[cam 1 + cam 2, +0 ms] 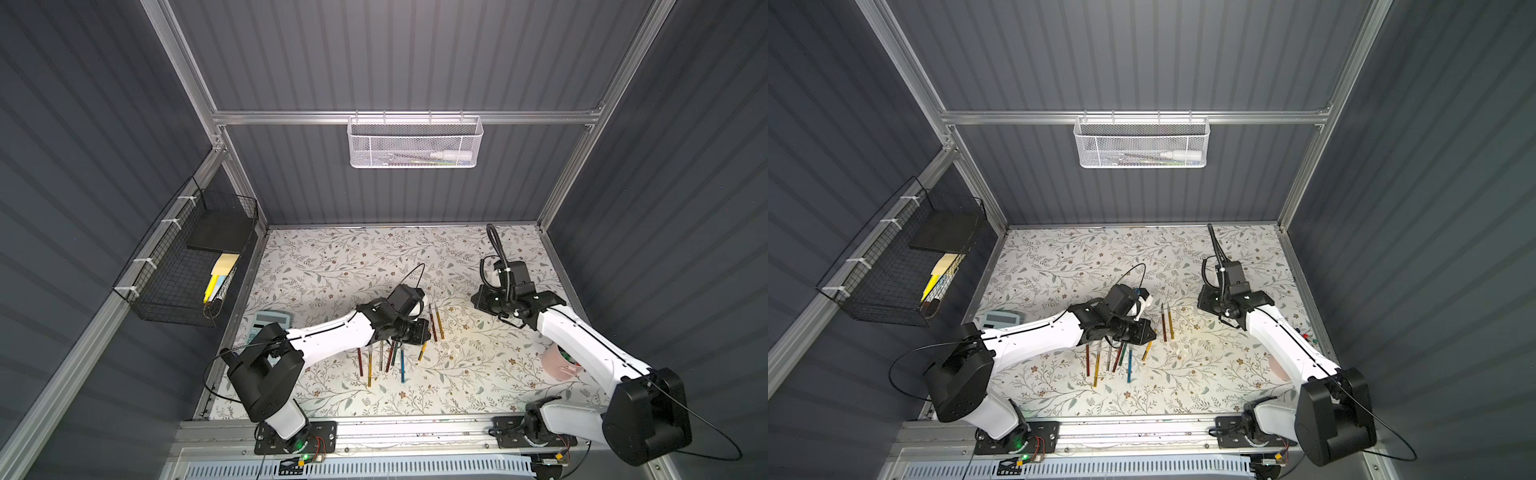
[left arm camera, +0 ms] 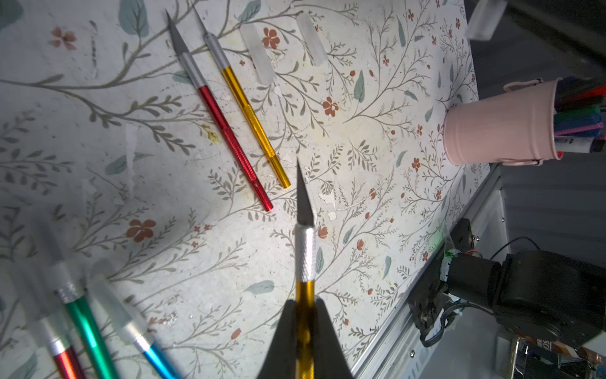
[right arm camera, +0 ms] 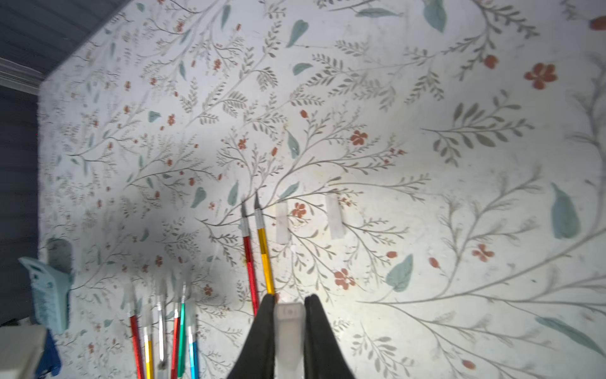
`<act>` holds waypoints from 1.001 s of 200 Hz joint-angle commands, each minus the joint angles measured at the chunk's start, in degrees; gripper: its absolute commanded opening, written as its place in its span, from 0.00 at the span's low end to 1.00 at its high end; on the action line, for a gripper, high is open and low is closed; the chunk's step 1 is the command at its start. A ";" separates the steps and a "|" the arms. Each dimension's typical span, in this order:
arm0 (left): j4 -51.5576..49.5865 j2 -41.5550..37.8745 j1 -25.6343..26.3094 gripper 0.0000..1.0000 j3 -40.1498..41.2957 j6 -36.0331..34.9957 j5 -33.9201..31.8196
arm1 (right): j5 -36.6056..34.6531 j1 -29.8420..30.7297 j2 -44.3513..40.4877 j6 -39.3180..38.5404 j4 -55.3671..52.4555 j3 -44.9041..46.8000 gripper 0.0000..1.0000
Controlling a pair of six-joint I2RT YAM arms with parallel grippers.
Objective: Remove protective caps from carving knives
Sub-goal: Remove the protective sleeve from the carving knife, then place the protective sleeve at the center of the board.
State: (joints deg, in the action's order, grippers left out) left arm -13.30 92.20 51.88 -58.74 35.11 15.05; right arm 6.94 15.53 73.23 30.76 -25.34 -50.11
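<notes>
**Fig.** Left hand [image 2: 304, 310] closed on the gold knife [image 2: 305, 259] by its handle, bare blade pointing ahead, away from the fingers. Right hand [image 3: 288, 300] pinches a clear cap [image 3: 288, 328], jaws nearly closed: handle and sleeve already separated. Ahead lie two bared knives [image 2: 236, 147] beside loose caps [image 2: 259, 54] on the counter [image 2: 196, 249]; capped knives [image 2: 88, 334] lie beside the left hand.

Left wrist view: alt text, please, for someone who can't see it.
The left gripper is shut on a gold-handled craft knife, its blade bare. On the floral tabletop lie an uncapped red-handled knife, an uncapped gold-handled knife and two clear plastic caps.
</notes>
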 commanded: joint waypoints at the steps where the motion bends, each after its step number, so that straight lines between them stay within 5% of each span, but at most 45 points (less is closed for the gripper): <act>1: 0.62 -3.60 0.14 0.04 0.99 0.70 -3.77 | -4.84 -0.24 2.09 -2.97 -5.59 -1.55 0.11; 62: 3.10 -8.01 0.15 0.04 3.65 -0.33 -7.30 | -11.30 -0.32 10.87 -6.61 -7.95 -5.70 0.11; 200: 1.90 -9.59 0.15 0.05 4.66 -1.14 -9.19 | -11.97 -0.32 27.12 -8.51 -4.37 -11.28 0.14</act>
State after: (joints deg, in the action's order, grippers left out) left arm -10.72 83.81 51.88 -54.63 34.92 6.44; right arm -3.92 15.46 99.04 23.27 -30.15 -60.14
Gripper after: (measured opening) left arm 0.112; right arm 0.152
